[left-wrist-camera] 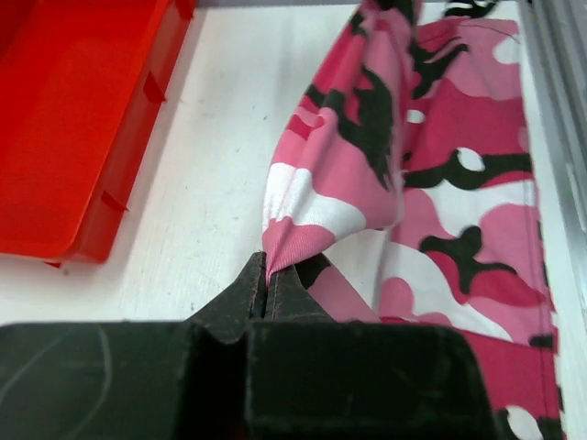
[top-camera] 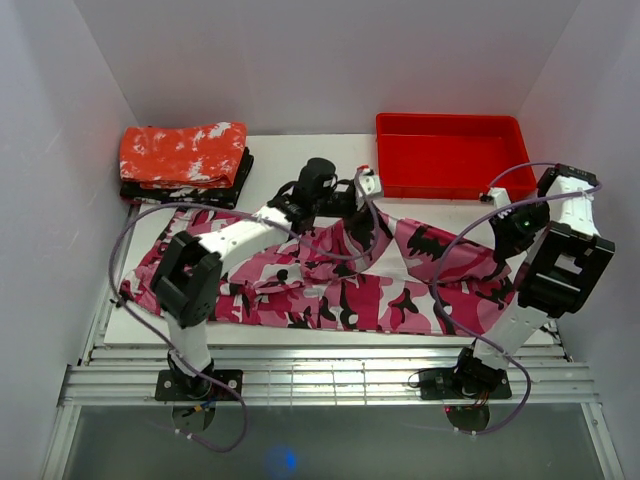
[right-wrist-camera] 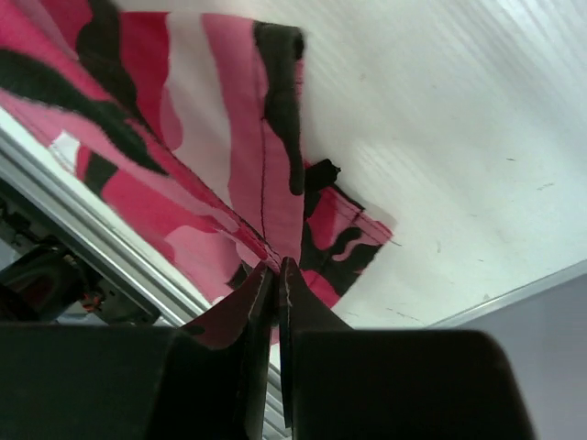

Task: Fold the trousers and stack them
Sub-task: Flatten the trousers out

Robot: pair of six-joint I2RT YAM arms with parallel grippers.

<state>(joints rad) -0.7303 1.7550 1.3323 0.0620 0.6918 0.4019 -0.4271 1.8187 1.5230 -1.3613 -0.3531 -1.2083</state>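
Trousers (top-camera: 330, 290): pink camo, laid flat w/ long axis running L-R across the desk (top-camera: 290, 150), spanning most of its width. The near edge lies close to the front rail (top-camera: 330, 365).

**Layout, L to R**
- Far-L corner: folded red cloth w/ white speckles (top-camera: 185, 152) on top of a dark folded item (top-camera: 238, 178). Apart from the trousers' L leg end, just beyond it.
- L leg section: flat, lightly wrinkled, partly under the left arm.
- Centre: fabric is drawn up toward the far side in a peak that ends at the left claw (left-wrist-camera: 266, 268).
- Far-R: red bin (top-camera: 450, 155), nothing visible in it, near the left claw but not touching.
- R leg section: runs to the desk's R edge, under the right arm.

**Key relation**
- Both claws are already on the cloth, so neither arm needs to reach.
- From the left claw the fabric falls away ahead and to the near side.
- Est.: the next move is releasing the cloth, the right claw first and the left just after.

**Claw state**
- Left claw: fingers fully closed, pinching a ribbed pink-and-white edge of the trousers. Fabric bunches directly at the tips.
- Right claw (right-wrist-camera: 278, 268): fingers closed to a thin slit, clamped on the trousers along a stitched seam near a hem corner. That cloth appears raised off the desk.
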